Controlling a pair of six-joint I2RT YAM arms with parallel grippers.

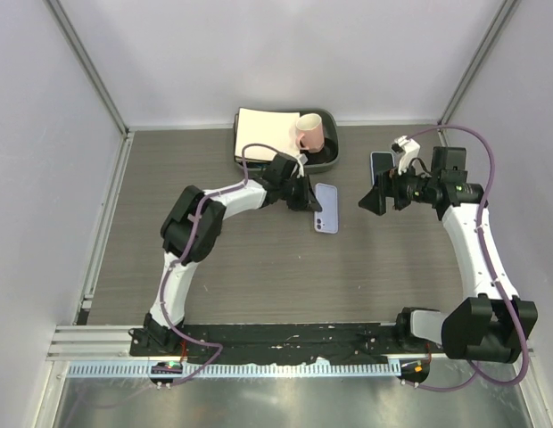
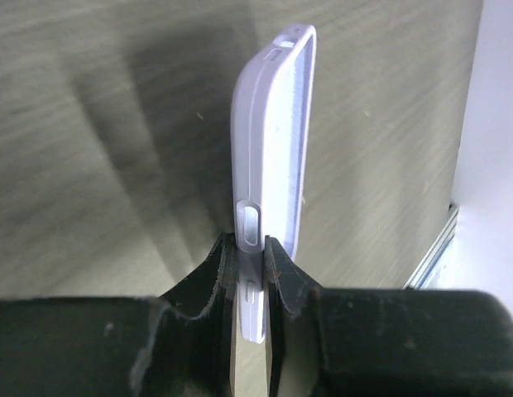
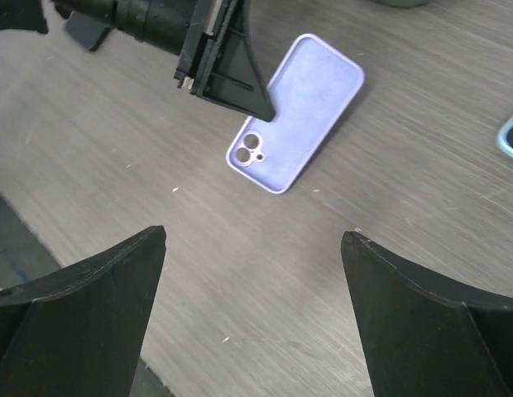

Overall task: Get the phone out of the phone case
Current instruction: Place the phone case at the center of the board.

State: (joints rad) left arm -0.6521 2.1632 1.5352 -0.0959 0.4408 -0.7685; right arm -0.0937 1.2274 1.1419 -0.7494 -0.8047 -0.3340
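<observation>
My left gripper point(image 2: 250, 248) pinches the lilac phone case point(image 2: 277, 124) by one long edge near the camera cutout. The case looks empty inside, and what I take for the phone point(image 1: 381, 163) lies on the table point(image 1: 259, 267) beside my right gripper point(image 1: 373, 198), which is spread and holds nothing. I judge the best move is to lower the case flat toward the open near side, since the tray point(image 1: 242, 153) with its mug point(image 1: 309, 134) sits close behind.

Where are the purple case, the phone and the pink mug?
case point(image 1: 326, 208): top view, middle of its broad face.
phone point(image 1: 380, 163): top view, its dark face.
mug point(image 1: 310, 135): top view, its pink side.
</observation>
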